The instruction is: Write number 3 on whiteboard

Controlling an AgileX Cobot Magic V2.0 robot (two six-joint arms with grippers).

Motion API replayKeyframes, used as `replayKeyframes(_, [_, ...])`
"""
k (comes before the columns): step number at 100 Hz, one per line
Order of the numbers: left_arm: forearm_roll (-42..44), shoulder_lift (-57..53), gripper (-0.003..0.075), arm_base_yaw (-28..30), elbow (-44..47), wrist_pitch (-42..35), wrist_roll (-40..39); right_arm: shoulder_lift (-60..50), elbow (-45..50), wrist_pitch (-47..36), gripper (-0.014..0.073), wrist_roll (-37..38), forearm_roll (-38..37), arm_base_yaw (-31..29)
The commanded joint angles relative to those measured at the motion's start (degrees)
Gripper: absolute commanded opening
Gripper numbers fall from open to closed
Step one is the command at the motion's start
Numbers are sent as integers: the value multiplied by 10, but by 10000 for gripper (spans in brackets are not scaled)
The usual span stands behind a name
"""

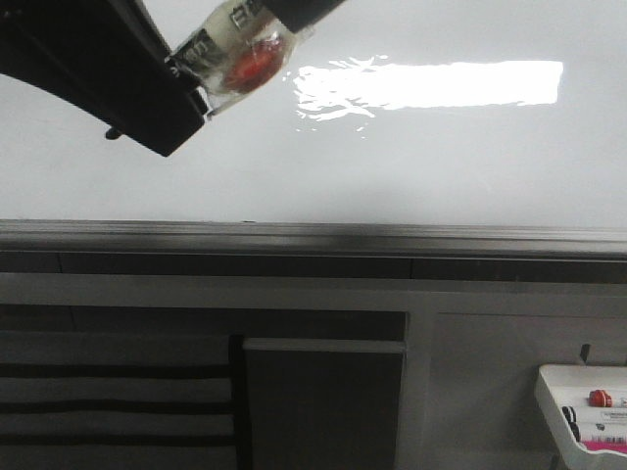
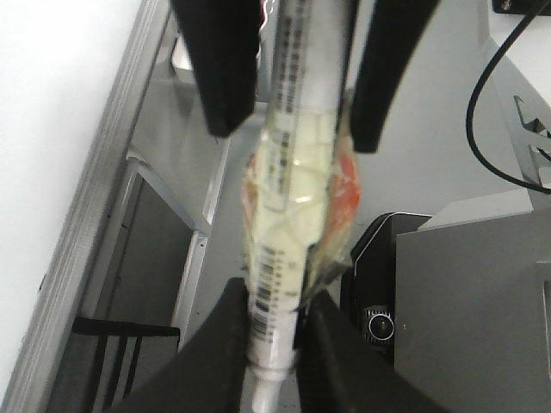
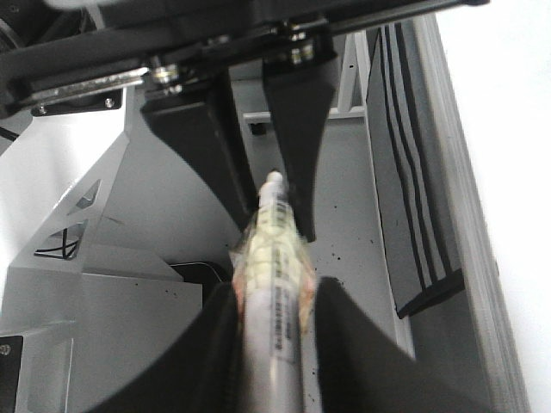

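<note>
Upper left of the front view, both grippers' jaws pinch one tape-wrapped white marker [image 1: 235,54] before the glossy white-grey whiteboard [image 1: 411,166], no digit visible. Uneven pulling during this handover could twist or drop it.

Grey cabinet front [image 1: 323,392] with recessed panels below, black-and-white striped panel [image 1: 113,397] at left, small white marker tray [image 1: 583,406] lower right.

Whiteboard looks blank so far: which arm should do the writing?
Probably the right. The right claw grips the tape-wrapped white marker around its barrel, while the left claw pinches only its narrow end. The glossy white whiteboard shows no digit yet.
</note>
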Motion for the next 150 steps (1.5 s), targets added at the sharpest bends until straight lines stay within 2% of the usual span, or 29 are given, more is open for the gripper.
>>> replayKeyframes(1, [-30, -16, -19, -4, -19, -15, 2, -11, -20, -7, 69, -7, 20, 2])
replayKeyframes(12, [-28, -16, -18, -4, -19, -40, 2, -11, -20, -5, -9, -7, 20, 2])
replayKeyframes(25, [-24, -16, 5, -4, -19, -45, -1, -11, -20, -3, -41, -7, 19, 2])
replayKeyframes(35, [-20, -16, 90, -4, -19, -61, -23, -11, -20, -3, -43, -7, 16, 2])
replayKeyframes(54, [-16, -16, 298, -4, -19, -63, -32, -11, -20, -3, -43, -7, 16, 2])
replayKeyframes(68, [-13, -16, 393, -4, -19, -63, -32, -11, -20, -3, -43, -7, 2, 2])
replayKeyframes(78, [-6, -22, 397, -4, -19, -67, -32, -15, -21, -9, -43, 9, -28, 2])
replayKeyframes(92, [7, -53, 396, 1, -19, -79, -32, -36, -38, -12, -43, 97, -103, -6])
replayKeyframes(113, [7, -129, 396, 72, -13, -83, -96, -107, -26, -19, -43, 237, -179, -54])
replayKeyframes(125, [4, -181, 396, 127, 22, -88, -123, -163, 31, -48, -43, 292, -186, -102])
replayKeyframes(135, [-19, -222, 396, 167, 65, -95, -123, -220, 97, -108, -43, 321, -186, -131])
replayKeyframes(150, [-50, -263, 396, 192, 125, -135, -122, -274, 188, -185, -43, 334, -184, -140])
